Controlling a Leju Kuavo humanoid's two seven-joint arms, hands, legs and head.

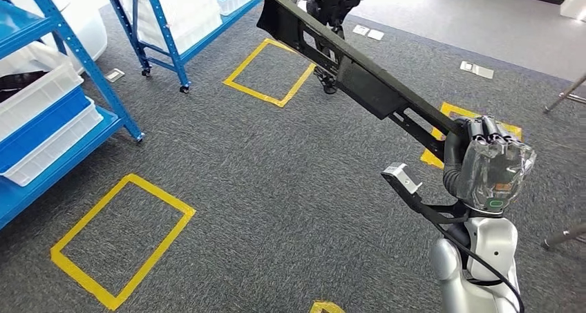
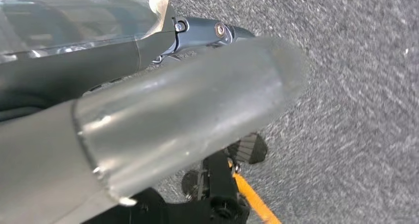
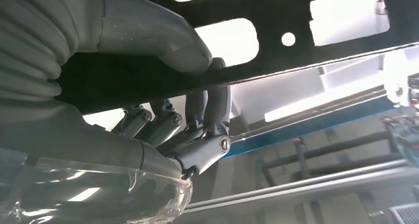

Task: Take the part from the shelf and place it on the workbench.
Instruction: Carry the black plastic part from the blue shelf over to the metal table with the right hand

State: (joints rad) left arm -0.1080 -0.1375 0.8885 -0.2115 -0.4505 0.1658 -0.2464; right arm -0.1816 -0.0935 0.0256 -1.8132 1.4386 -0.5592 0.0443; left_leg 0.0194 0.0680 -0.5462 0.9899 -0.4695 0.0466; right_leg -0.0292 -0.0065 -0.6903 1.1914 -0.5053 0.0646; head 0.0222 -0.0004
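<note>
As held: right hand (image 1: 484, 162) grips one end of the long black part (image 1: 345, 64), fingers (image 3: 207, 115) wrapped around it.
Part: slants up and away from the hand, above the grey carpet (image 1: 276, 182).
Left hand (image 2: 148, 46): fingers' state cannot be told.

Bright even light, blurred wrist close-ups

**Right hand clamped, left arm low**

Your silver right arm (image 1: 477, 264) rises from below with its plastic-wrapped grey right hand (image 1: 484, 164) raised, thumb and dark fingers (image 3: 207, 115) wrapped around the long black slotted plastic part (image 1: 352, 68). Your left hand (image 2: 148, 51) hangs toward the floor; its fingers can't be made out.
</note>
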